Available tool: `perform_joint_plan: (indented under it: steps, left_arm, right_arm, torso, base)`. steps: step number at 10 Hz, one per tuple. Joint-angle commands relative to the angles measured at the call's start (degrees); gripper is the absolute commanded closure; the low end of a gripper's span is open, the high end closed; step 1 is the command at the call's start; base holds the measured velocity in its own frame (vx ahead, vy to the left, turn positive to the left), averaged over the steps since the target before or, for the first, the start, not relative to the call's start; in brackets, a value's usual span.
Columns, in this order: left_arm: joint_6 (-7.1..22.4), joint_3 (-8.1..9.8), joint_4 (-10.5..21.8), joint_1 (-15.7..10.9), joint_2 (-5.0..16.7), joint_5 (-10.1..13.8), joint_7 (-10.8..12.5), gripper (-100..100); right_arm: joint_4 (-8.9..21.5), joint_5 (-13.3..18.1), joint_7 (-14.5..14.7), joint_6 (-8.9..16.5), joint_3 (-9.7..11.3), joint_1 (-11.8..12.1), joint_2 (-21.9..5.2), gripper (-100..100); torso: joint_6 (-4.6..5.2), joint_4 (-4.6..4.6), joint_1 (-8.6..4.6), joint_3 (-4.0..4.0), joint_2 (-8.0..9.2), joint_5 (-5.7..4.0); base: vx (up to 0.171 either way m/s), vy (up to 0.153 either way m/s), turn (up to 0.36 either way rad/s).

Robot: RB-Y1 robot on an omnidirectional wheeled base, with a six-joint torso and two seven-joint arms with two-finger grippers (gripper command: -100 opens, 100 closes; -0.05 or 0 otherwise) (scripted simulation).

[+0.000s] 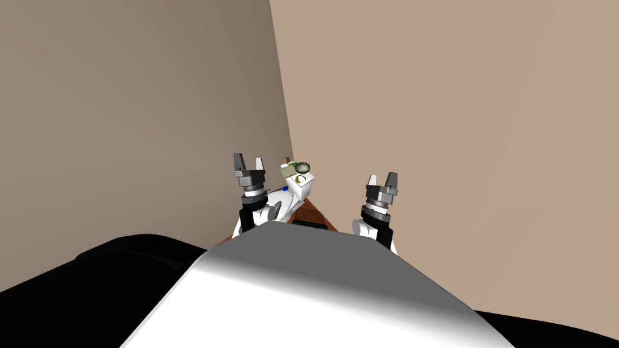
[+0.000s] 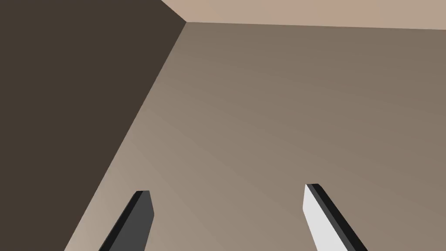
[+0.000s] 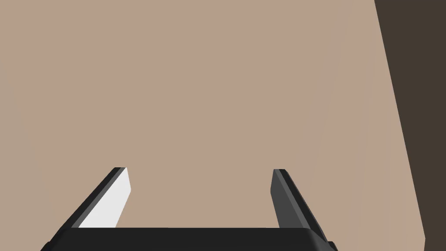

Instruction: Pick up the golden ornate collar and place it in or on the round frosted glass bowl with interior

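The golden collar [image 1: 300, 179] is a small curved yellow band lying on top of a white block [image 1: 306, 186]. The round bowl [image 1: 303, 167], greenish-grey with a paler rim, sits upright just beyond it, apparently apart.

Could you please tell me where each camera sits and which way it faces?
Head view: on the head, steeply down and forward at a white toilet in a wall corner, golden collar on top, round bowl just beyond; left claw and right claw raised, open.
Left wrist view: on the left hand, along its open fingers at a wall.
Right wrist view: on the right hand, along its open fingers at a wall.
Shared: both wrist views face wall; the head view shows both claws.
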Motion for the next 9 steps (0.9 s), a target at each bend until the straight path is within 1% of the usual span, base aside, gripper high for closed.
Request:
perform_joint_plan:
  steps: [1,3,6,8,9]
  left_arm:
    - [0.72,-0.12,0.04,0.01,2.39,-0.05,0.19,-100]
    - [2.42,-0.4,0.08,0.05,5.74,-0.15,0.64,-100]
    - [6.55,-1.03,0.07,0.17,9.92,-0.31,1.76,-100]
    - [9.78,-1.55,0.01,0.28,11.95,-0.4,2.74,-100]
    - [10.16,-1.55,0.01,0.28,11.95,-0.4,2.74,-100]
  right_arm:
    - [0.0,0.0,0.0,0.0,0.0,0.0,0.0,0]
    - [0.0,0.0,0.0,0.0,0.0,0.0,0.0,0]
    - [0.0,0.0,0.0,0.0,0.0,0.0,0.0,0]
    - [0.0,0.0,0.0,0.0,0.0,0.0,-0.01,0]
    - [0.0,0.0,0.0,0.0,0.0,-0.01,0.0,0]
  torso:
    - [0.0,0.0,0.0,0.0,0.0,0.0]
    - [0.01,0.0,0.07,0.01,0.02,0.01]
    - [0.01,0.02,0.16,0.04,0.07,0.04]
    - [0.01,0.02,0.2,0.05,0.09,0.04]
    - [0.01,0.03,0.17,0.07,0.12,0.04]
  base:
    - [-0.004,0.005,-0.023]
    - [-0.009,0.019,-0.044]
    - [-0.02,0.038,-0.061]
    - [-0.03,0.045,-0.082]
    - [-0.029,0.028,-0.033]
